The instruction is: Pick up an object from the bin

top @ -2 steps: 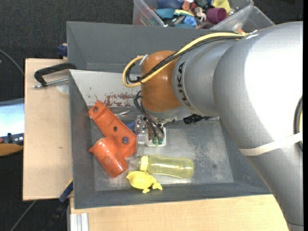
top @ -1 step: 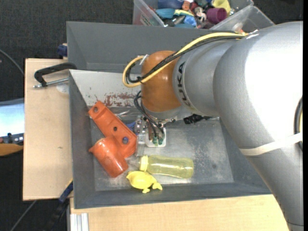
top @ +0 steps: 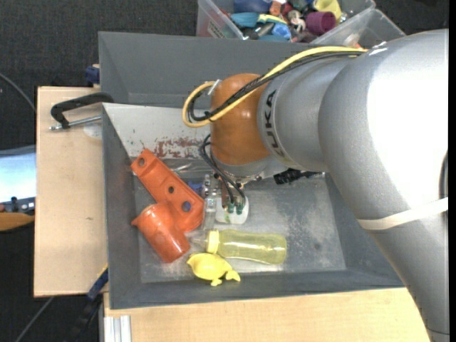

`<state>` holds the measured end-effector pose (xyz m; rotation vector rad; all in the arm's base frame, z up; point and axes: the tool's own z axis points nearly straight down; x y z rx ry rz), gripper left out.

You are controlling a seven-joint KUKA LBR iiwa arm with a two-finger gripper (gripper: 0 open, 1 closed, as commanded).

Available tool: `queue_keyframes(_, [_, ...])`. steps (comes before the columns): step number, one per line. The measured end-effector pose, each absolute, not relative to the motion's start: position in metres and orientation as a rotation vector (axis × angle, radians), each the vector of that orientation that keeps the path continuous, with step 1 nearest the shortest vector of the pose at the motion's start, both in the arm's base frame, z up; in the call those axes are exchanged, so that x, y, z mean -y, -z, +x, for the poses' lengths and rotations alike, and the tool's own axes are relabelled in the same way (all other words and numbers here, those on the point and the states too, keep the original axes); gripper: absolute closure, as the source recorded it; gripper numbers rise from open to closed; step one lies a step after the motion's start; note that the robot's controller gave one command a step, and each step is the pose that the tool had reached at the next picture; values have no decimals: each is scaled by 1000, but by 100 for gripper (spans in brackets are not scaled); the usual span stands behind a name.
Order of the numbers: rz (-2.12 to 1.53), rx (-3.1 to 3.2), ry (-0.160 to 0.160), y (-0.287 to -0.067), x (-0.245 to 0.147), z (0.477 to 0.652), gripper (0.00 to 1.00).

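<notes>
My gripper (top: 226,206) hangs low over the middle of the bin, its tips just above the floor. To its left, touching or nearly so, lies an orange strip with round holes, its far end pointing up-left, with a separate orange cup against it. A clear yellow bottle (top: 249,247) lies on its side just below the gripper. A small yellow toy figure (top: 212,268) rests by the bottle's cap end near the bin's front wall. A small white and green piece sits right under the fingertips; I cannot tell whether it is part of the gripper or a thing.
The arm and its orange cover reach in from the right and hide the bin's back right part. Bare bin floor shows to the right of the bottle. A clear tub of mixed toys stands behind the bin.
</notes>
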<state>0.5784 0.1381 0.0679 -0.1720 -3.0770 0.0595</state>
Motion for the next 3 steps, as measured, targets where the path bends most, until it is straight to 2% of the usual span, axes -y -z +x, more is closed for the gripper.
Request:
queue_keyframes(2, [-174, 3080, -61, -90, -137, 580, 100])
queue_keyframes(3, [-174, 3078, -63, -90, -137, 579, 100])
